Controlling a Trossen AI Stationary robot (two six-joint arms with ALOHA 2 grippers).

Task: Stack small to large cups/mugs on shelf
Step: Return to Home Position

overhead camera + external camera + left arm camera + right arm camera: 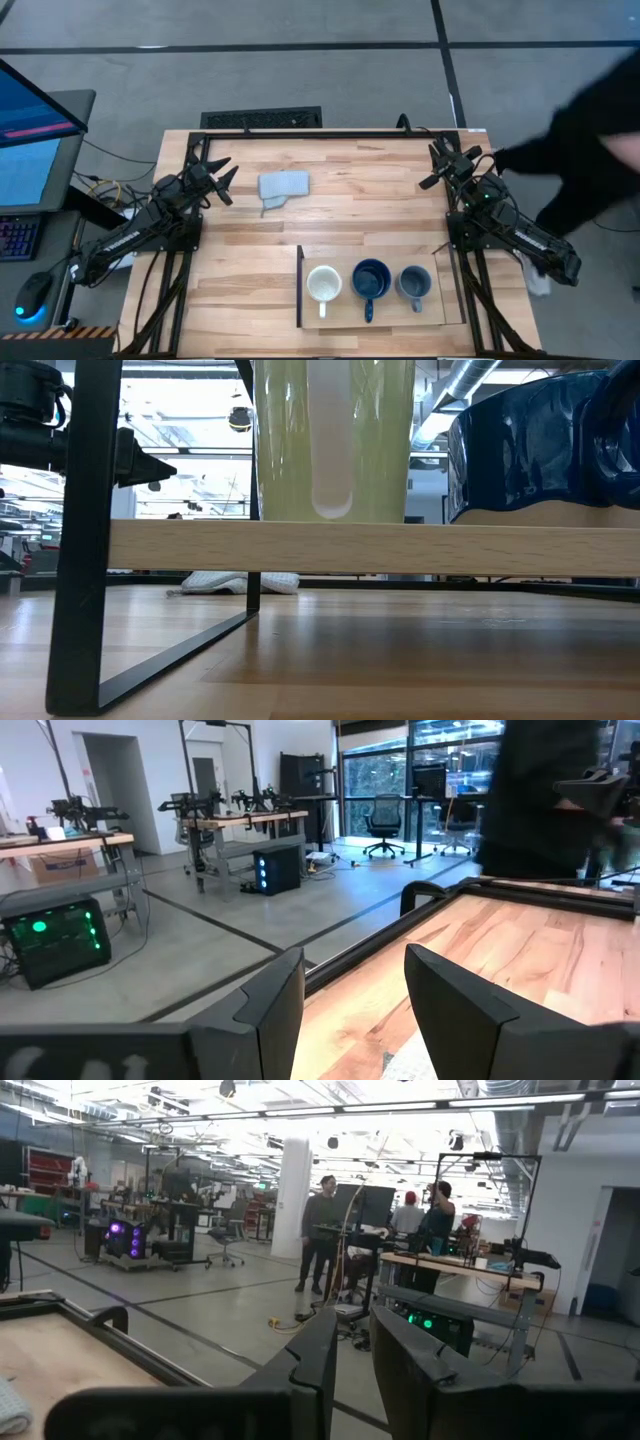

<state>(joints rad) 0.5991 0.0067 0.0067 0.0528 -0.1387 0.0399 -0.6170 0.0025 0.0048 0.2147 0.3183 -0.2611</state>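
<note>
Three mugs stand side by side on their bases on the pale plywood shelf (440, 305) near the table's front edge: a white one (323, 284), a dark navy one (371, 279) and a small grey-blue one (414, 283). The shelf has a thin dark strip (299, 285) along its left side. In the low view the white mug (333, 440) and navy mug (545, 445) stand on the raised board (370, 548). My left gripper (222, 178) is open and empty at the far left. My right gripper (445, 165) is open and empty at the far right. Both are far from the mugs.
A folded grey cloth (283, 186) lies on the slatted tabletop near the far edge, just right of my left gripper. A person in dark clothes (590, 140) stands beyond the table's far right corner. A black frame rail (330, 133) runs along the far edge.
</note>
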